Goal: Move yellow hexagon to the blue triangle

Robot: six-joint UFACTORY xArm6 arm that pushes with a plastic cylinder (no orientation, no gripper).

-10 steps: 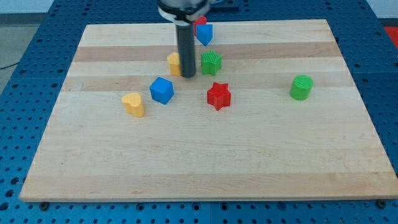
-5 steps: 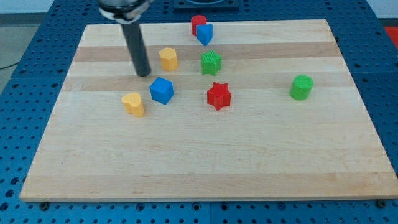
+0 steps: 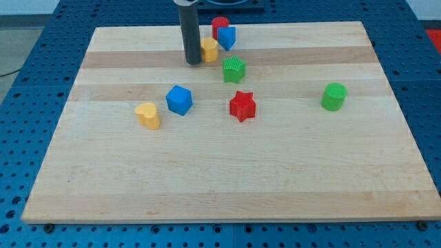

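Observation:
The yellow hexagon (image 3: 209,49) sits near the view's top centre, just left of the blue triangle (image 3: 227,38) and close to touching it. A red block (image 3: 220,26) stands right behind the blue triangle. My tip (image 3: 193,63) is right against the yellow hexagon's left side, slightly below it. The dark rod rises from there out of the view's top.
A green block (image 3: 234,69) stands just below the hexagon. A red star (image 3: 242,106), a blue cube (image 3: 179,100) and a yellow heart (image 3: 147,115) lie mid-board. A green cylinder (image 3: 333,96) stands at the right. The wooden board (image 3: 220,186) ends in blue pegboard all round.
My tip went from the hexagon's right to its left side, then pushed up and right. The yellow hexagon slid up-right, ending next to the blue triangle.

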